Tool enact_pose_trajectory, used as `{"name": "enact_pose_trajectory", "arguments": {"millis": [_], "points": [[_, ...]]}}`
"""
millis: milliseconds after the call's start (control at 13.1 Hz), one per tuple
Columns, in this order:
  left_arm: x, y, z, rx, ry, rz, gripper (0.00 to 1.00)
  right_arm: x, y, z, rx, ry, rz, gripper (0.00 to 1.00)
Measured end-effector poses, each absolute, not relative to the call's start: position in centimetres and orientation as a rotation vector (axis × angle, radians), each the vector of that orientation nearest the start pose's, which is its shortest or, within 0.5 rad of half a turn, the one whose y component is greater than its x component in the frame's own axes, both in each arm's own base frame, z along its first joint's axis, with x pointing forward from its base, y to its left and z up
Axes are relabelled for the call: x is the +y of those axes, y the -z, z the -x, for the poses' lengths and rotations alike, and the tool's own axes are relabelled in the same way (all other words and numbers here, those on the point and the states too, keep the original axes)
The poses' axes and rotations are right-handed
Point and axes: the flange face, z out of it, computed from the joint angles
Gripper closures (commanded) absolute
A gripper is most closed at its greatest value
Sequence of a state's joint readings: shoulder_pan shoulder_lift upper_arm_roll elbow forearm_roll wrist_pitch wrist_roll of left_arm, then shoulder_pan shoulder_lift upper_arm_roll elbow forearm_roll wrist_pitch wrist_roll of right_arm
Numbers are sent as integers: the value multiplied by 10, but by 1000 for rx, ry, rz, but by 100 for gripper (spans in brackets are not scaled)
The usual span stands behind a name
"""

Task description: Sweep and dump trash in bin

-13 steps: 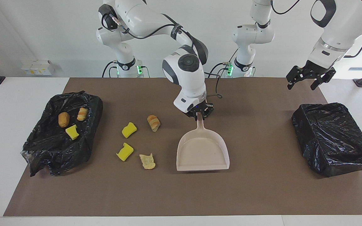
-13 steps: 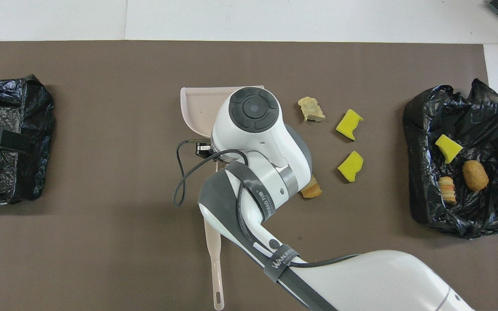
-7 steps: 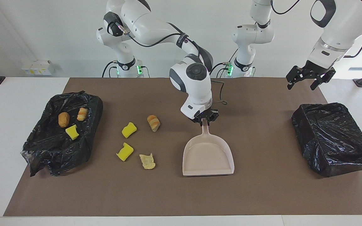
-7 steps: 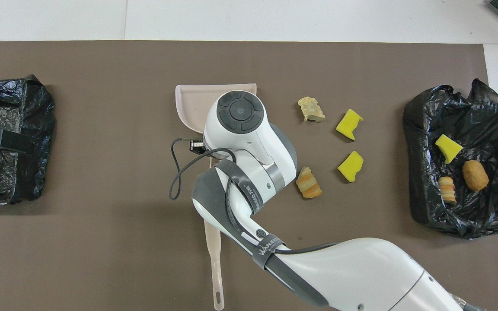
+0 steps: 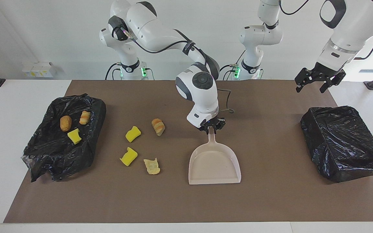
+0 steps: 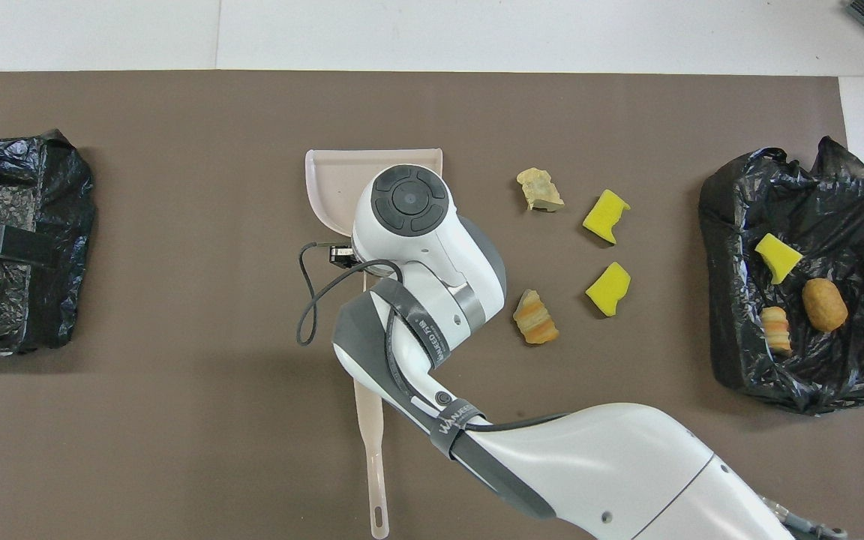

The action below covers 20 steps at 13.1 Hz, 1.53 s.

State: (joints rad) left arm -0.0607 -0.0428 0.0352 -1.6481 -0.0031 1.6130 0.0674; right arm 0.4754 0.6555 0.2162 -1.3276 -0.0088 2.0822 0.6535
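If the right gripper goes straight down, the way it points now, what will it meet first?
Most likely the dustpan: the right gripper points down right at the top of its handle, perhaps already touching it. Below that is only the brown mat.

Dustpan [image 5: 214,161] smooth matt plastic; bin liner [image 5: 343,142] glossy crinkled plastic film; table mat [image 5: 270,200] matt brown.

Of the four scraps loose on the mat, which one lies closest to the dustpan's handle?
The striped orange bread chunk, the loose scrap nearest the robots; the two yellow sponge pieces and the tan scrap lie farther off.
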Motion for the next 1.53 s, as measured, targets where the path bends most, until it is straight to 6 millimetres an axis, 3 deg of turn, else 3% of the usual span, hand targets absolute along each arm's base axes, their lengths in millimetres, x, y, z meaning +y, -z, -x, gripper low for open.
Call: {"name": "enact_pose_trajectory", "arguments": {"millis": [306, 536, 689, 919, 1148, 1378, 1531], "points": [[-14, -615, -544, 146, 12, 3143, 0, 434, -400, -597, 9, 76, 2979, 0], [-14, -615, -544, 146, 12, 3143, 0, 393, -439, -596, 69, 19, 3007, 0], [-14, -615, -544, 146, 12, 3143, 0, 372, -465, -581, 85, -52, 3029, 0], [-21, -610, -544, 165, 0, 3143, 0, 380, -477, -529, 57, -217, 3005, 0], [-46, -598, -551, 233, -7, 3144, 0, 412, -453, -447, -8, -274, 2967, 0], [-86, -566, -571, 325, 2, 3155, 0, 424, -429, -363, -69, -340, 2969, 0], [-117, -540, -585, 382, 24, 3165, 0, 436, -411, -324, -73, -333, 2978, 0]]}}
